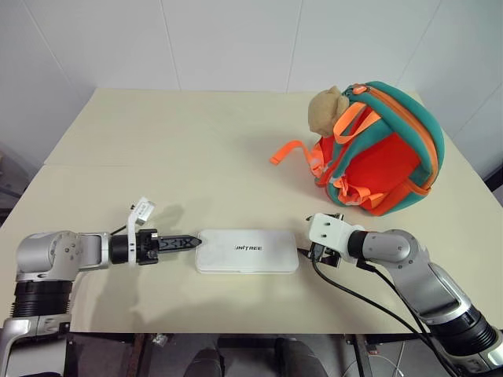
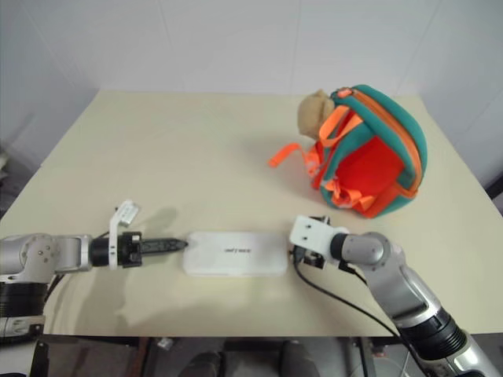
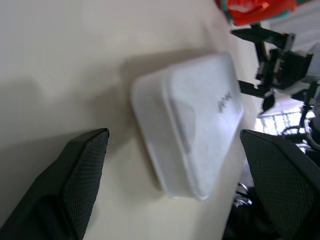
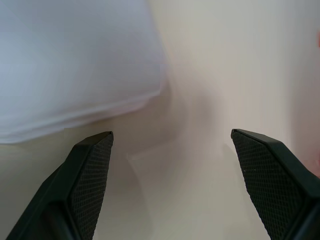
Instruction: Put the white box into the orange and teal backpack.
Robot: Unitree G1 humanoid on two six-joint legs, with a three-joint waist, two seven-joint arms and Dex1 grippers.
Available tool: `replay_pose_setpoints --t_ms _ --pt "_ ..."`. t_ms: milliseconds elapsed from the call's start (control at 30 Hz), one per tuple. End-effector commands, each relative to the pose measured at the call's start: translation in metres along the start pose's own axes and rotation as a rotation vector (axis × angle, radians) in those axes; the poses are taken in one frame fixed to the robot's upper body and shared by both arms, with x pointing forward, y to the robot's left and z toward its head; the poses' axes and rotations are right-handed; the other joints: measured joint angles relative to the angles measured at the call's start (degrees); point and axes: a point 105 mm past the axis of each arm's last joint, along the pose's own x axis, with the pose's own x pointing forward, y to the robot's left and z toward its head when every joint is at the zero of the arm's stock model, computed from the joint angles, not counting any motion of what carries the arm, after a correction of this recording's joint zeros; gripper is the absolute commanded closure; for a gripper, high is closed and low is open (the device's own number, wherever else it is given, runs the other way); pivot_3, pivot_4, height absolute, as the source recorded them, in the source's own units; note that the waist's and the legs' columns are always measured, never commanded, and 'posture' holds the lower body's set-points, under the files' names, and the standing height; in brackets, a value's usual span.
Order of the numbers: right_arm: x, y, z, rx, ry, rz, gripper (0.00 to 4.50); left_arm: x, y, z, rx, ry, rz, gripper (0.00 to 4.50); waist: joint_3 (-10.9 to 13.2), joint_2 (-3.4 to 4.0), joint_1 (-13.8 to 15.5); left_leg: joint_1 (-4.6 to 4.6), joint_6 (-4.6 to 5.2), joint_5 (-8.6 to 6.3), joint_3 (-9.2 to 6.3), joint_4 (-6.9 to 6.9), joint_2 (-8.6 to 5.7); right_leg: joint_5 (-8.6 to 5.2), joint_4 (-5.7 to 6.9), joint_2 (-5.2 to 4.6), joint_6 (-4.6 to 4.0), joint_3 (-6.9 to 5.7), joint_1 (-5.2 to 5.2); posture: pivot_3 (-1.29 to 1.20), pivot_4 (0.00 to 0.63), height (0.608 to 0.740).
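The white box (image 1: 247, 251) lies flat near the table's front edge, with dark lettering on its top. My left gripper (image 1: 191, 243) points at its left end, open, tips just short of the box (image 3: 195, 120); its fingers (image 3: 75, 185) stand wide apart. My right gripper (image 1: 311, 250) sits at the box's right end, open, with bare table between its fingers (image 4: 90, 175) and the box (image 4: 75, 65) ahead to one side. The orange and teal backpack (image 1: 389, 157) stands at the back right, a tan plush toy (image 1: 328, 108) against it.
The tan table (image 1: 157, 149) ends in a front edge close below the box. An orange strap (image 1: 288, 152) trails from the backpack towards the table's middle. A black cable (image 1: 354, 294) hangs from my right arm. A white wall stands behind.
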Motion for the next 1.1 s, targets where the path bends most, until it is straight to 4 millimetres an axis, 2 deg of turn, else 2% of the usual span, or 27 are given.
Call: replay_pose_setpoints --t_ms 33,433,667,867,967,1100 --pt "0.004 0.012 0.012 -0.014 -0.035 0.060 0.00 0.006 -0.006 -0.011 -0.039 0.029 -0.036 0.02 0.00 0.00 -0.02 0.00 0.00 0.00 0.00 0.01 0.00 0.00 0.00 0.00 0.00 0.00 0.00 0.00 0.150 0.740" --pt "0.010 0.013 0.020 -0.018 -0.058 0.069 0.00 0.016 -0.013 -0.013 -0.070 0.009 -0.075 0.02 0.00 0.00 -0.01 0.01 -0.01 0.00 -0.01 0.02 -0.01 0.00 0.01 0.00 0.00 0.00 0.00 0.00 0.150 0.740" --pt "0.009 0.015 0.018 -0.013 -0.053 0.071 0.00 0.025 -0.015 -0.011 -0.112 -0.079 -0.147 0.02 0.00 0.00 -0.02 0.00 -0.02 0.00 -0.02 0.01 0.01 0.00 0.01 0.01 0.00 -0.02 -0.01 0.00 0.150 0.740" --pt "0.007 0.014 0.015 -0.008 -0.042 0.063 0.00 0.020 -0.012 -0.010 -0.124 -0.086 -0.154 0.02 0.00 0.00 -0.03 0.00 -0.03 0.00 -0.02 0.02 0.00 0.00 0.01 0.00 0.00 -0.01 -0.01 0.00 0.150 0.740" --pt "0.006 0.013 0.013 -0.007 -0.038 0.059 0.00 0.016 -0.012 -0.005 -0.099 -0.093 -0.149 0.58 0.00 0.00 -0.04 0.00 -0.03 0.00 -0.02 0.00 0.01 0.00 0.00 0.01 -0.01 -0.02 -0.02 0.00 0.150 0.740" --pt "0.006 0.011 0.012 -0.008 -0.032 0.052 0.00 0.013 -0.012 0.002 -0.087 -0.097 -0.147 1.77 0.00 -0.01 -0.02 -0.01 -0.04 -0.01 -0.02 0.00 0.00 0.00 -0.04 0.00 -0.01 -0.01 -0.01 0.00 0.150 0.740"
